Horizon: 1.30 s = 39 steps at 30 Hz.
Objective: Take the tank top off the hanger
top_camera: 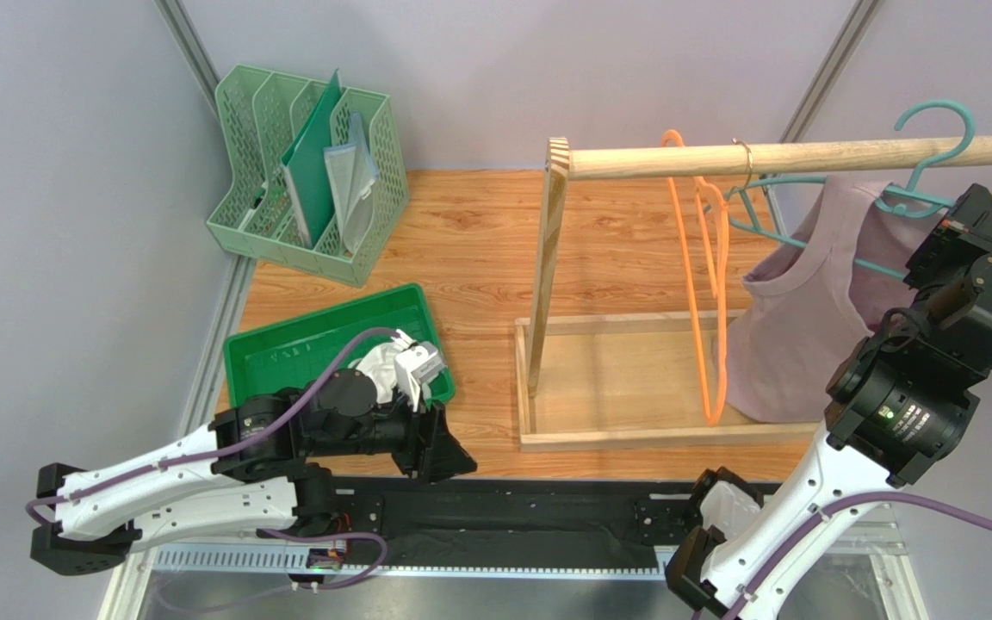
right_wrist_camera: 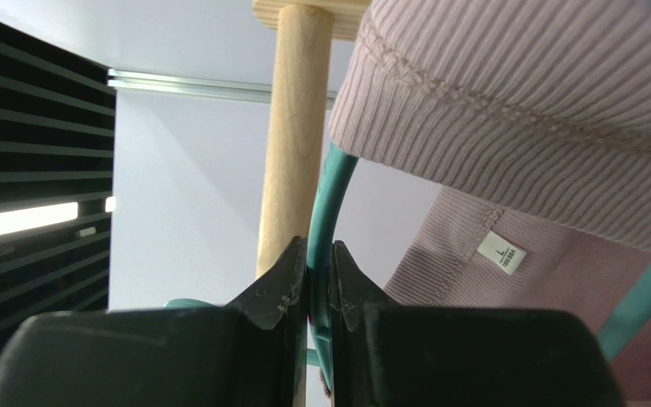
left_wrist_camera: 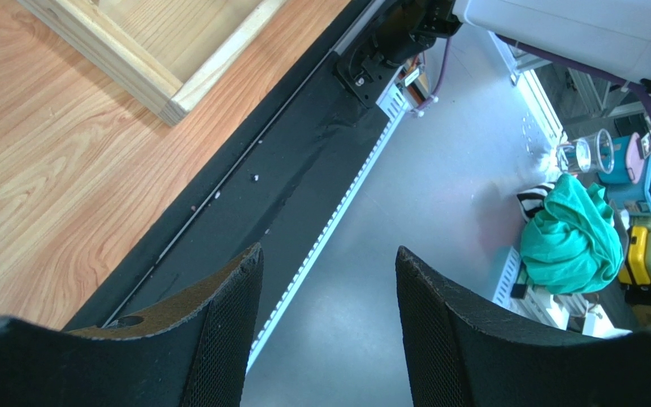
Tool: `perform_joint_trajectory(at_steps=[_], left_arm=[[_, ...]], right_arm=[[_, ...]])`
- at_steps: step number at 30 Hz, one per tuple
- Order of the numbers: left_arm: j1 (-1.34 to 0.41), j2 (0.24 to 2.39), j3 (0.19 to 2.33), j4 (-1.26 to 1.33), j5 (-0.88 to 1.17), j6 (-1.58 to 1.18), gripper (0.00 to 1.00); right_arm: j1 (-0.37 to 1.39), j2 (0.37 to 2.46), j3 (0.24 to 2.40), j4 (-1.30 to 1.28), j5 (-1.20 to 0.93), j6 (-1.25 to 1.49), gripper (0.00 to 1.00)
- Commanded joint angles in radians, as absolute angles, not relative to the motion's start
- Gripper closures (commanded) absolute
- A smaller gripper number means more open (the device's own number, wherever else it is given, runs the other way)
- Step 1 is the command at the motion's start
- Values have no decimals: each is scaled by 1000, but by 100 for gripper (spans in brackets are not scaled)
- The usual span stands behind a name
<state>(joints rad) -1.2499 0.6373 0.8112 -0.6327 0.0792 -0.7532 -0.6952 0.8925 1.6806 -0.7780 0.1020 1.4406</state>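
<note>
A pale pink ribbed tank top (top_camera: 805,317) hangs on a teal hanger (top_camera: 939,142) from the wooden rail (top_camera: 786,158) at the right. My right gripper (right_wrist_camera: 319,250) is shut on the teal hanger's wire (right_wrist_camera: 327,203), just below the tank top's strap (right_wrist_camera: 516,93); a size label (right_wrist_camera: 502,253) shows inside the garment. In the top view the right arm's wrist (top_camera: 967,278) covers the hanger's right shoulder. My left gripper (left_wrist_camera: 329,259) stands open with nothing between its fingers, well above the table's front edge near the green tray (top_camera: 268,351).
An empty orange hanger (top_camera: 702,284) and a second teal hanger (top_camera: 763,207) hang on the same rail. The rack's wooden base frame (top_camera: 618,437) lies on the table. A green file organiser (top_camera: 314,175) stands back left. White packets (top_camera: 408,364) lie in the tray.
</note>
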Motion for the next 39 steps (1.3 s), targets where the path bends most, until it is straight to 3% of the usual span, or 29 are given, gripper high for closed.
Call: perform_joint_trajectory(at_steps=[1, 23, 34, 39], left_arm=[[-1253, 604, 792, -594, 89, -735, 36], [-1253, 503, 761, -629, 140, -696, 35], [-1252, 476, 782, -670, 138, -676, 35], [-1253, 468, 787, -676, 92, -670, 36]], right_arm=[[-693, 896, 1749, -709, 48, 1502, 100], [-693, 709, 1755, -914, 78, 1226, 100], [-693, 658, 1439, -807, -84, 1126, 100], [-693, 719, 1263, -657, -300, 1088, 100]])
